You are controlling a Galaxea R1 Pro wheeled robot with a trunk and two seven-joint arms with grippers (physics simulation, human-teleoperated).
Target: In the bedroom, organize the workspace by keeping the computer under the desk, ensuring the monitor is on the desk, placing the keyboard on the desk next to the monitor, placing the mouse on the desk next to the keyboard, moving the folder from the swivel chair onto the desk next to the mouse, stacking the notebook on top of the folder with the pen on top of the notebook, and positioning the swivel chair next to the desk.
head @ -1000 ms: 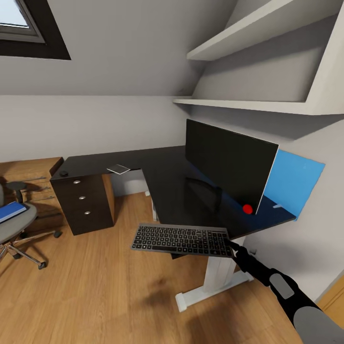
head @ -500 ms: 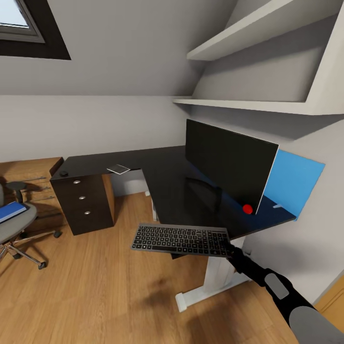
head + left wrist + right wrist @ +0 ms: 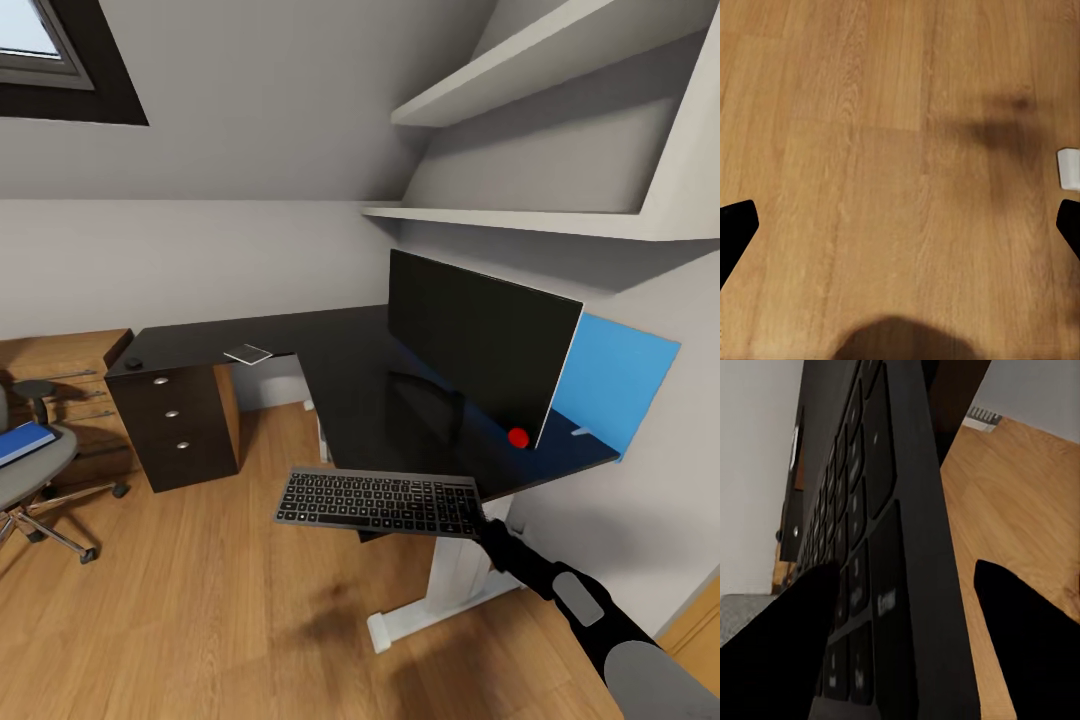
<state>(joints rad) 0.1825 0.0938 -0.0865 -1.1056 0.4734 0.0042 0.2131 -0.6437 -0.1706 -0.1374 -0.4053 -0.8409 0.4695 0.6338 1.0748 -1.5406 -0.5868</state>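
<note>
Lower right in the head view, the right gripper (image 3: 484, 524) straddles one end of the slim silver-framed dark-keyed keyboard (image 3: 379, 501), lying over the near edge of the long black L-shaped desk (image 3: 330, 375). The left gripper (image 3: 900, 225) is spread wide over floorboards. Behind, right of centre, the wide black-fronted monitor (image 3: 478, 340) stands on the desk

Black bench (image 3: 340, 365) with white legs; black-fronted monitor (image 3: 475, 345); dark-keyed keyboard (image 3: 378, 500) framed silver-grey; bright blue folder (image 3: 22, 442) on the grey swivel chair (image 3: 35, 470); warm wood-grain floor (image 3: 200, 610); blue wall panel (image 3: 615, 385).
</note>
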